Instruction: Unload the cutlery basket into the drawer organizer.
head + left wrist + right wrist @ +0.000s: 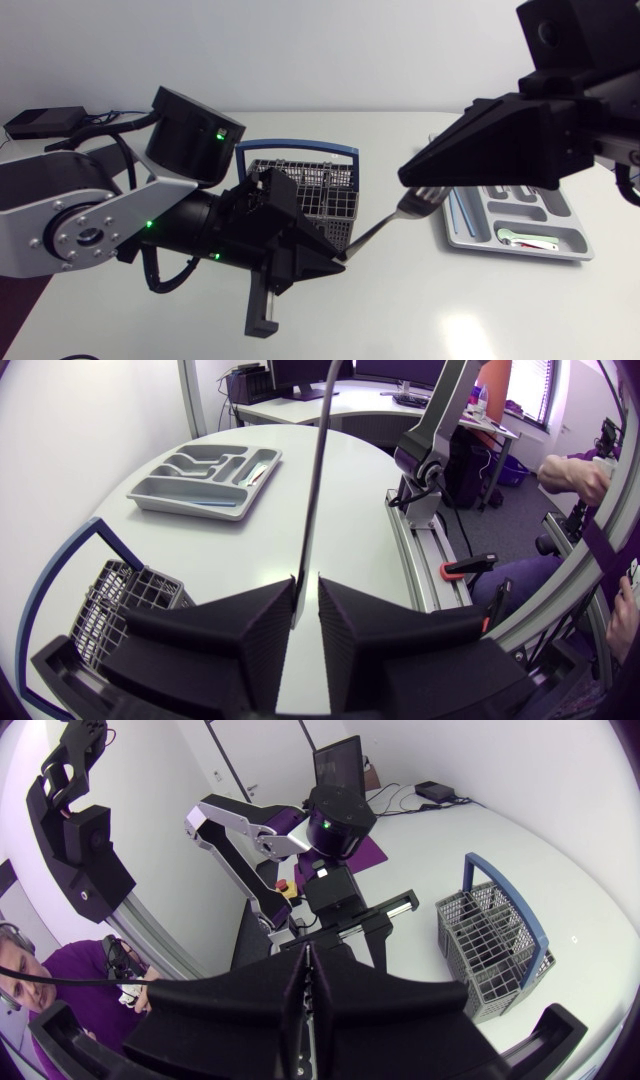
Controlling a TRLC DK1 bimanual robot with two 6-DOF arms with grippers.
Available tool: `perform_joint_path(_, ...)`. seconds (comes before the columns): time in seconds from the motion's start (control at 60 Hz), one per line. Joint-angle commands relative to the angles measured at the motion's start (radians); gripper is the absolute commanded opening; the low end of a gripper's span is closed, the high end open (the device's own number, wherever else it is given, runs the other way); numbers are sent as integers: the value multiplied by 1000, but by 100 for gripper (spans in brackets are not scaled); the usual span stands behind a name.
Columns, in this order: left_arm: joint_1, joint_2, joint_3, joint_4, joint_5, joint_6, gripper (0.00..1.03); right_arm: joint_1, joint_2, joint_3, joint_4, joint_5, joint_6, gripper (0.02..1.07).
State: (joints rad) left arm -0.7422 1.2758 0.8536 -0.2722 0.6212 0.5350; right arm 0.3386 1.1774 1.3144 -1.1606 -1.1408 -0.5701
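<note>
**Tools meet over the fork, mid-handover**

Right tool [402,178] comes down from above and appears shut on nothing by the head of the fork [400,212]. In its own wrist view only a thin slit shows between the fingers, with a dark sliver in it. The left tool [340,258] sits at the handle's far end. In the left wrist view its fingers look slightly parted, with the handle lying against one inner face and bare counter [430,300] showing through the gap beside it. I read the left tool as carrying the weight and the right one as empty.

The fork hangs in the air, tilted, between the cutlery basket [330,190] and the drawer organizer [575,250], touching neither. The organizer holds a few pieces; which compartment suits a fork I cannot tell.

The step in hand looks like a pass of one fork from the basket side to the organizer side. Next, the left arm should keep hold until the right tool has opened and closed on the fork. The right arm should then swing the fork over a long compartment, level it and lower it before opening. A grip on the head leaves the long handle free to swing.
</note>
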Motion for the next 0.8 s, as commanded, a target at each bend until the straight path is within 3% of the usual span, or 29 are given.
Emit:
perform_joint_path(0.0, -17, -1, 1, -10, 15, 23, 9, 7, -19, 13, -10, -16, -25, 7)
perform_joint_path(0.267, -11, 17, 18, -18, 57, 23, 3, 10, -42, -7, -10, -34, -54, 8)
perform_joint_path(0.3, -6, 22, 24, -24, 66, 23, 3, 5, -47, -9, -10, -36, -60, 15)
perform_joint_path(0.417, 10, 27, 27, -27, 101, 25, 3, -7, -91, -14, -10, -46, -105, 58)
perform_joint_path(0.483, 21, 27, 30, -30, 130, 25, 3, -27, -119, -15, -10, -46, -132, 75)
perform_joint_path(0.583, 47, 30, 36, -36, 176, 26, 3, -70, -139, -24, -10, -54, -166, 87)
perform_joint_path(0.783, 55, 48, 41, -50, 215, 51, 3, -171, -156, -96, -17, -82, -286, 91)
